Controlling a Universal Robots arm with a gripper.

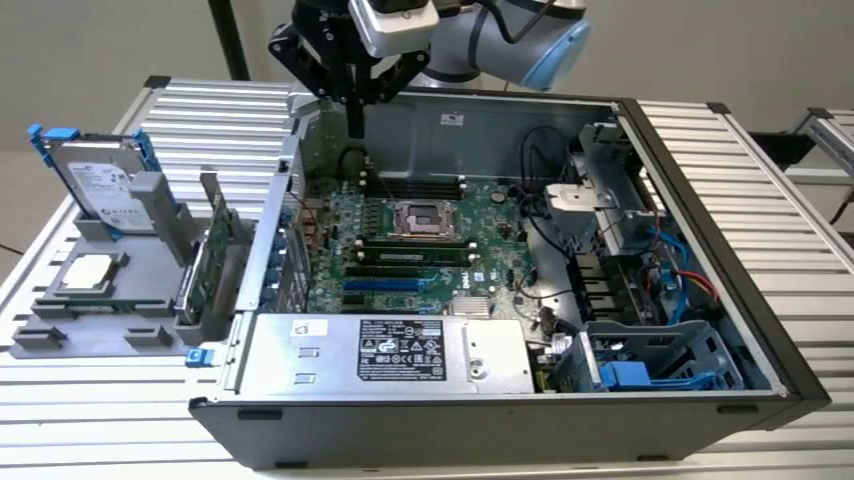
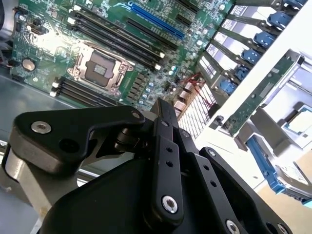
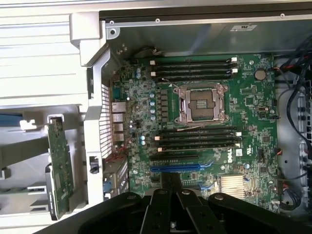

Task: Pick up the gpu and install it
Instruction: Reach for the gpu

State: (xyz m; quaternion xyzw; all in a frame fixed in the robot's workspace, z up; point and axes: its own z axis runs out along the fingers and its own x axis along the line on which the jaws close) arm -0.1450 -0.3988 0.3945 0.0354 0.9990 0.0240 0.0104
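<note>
The pincer [image 1: 358, 126] hangs over the far end of the open computer case [image 1: 747, 300], close to the case's slotted wall [image 1: 274, 225]. Its fingers are drawn together and nothing is held between them. The motherboard [image 3: 204, 126] is seen beneath it in both wrist views.

The gpu [image 1: 203, 272] stands on its long edge in a grey holder [image 1: 80, 335] on the worktop [image 1: 747, 130]. It is just outside the slotted wall, on the exterior view's left.

The card is judged to be light and stiff but fragile, with a thin board, small soldered parts and a contact edge that should not be touched. A hold across its thickness at the free upper edge, near the middle, is judged soundest. The bare board may prove slippery under hard pads.

Open room is seen above the card, so a straight lift looks unobstructed. To its sides the space is tighter: the holder's uprights and the hard drive [image 1: 100, 185] stand near, and the case wall is just beside it. Inside the case, the long blue slot [image 3: 180, 168] lies uncovered, though the bracket openings by the wall leave little margin.
</note>
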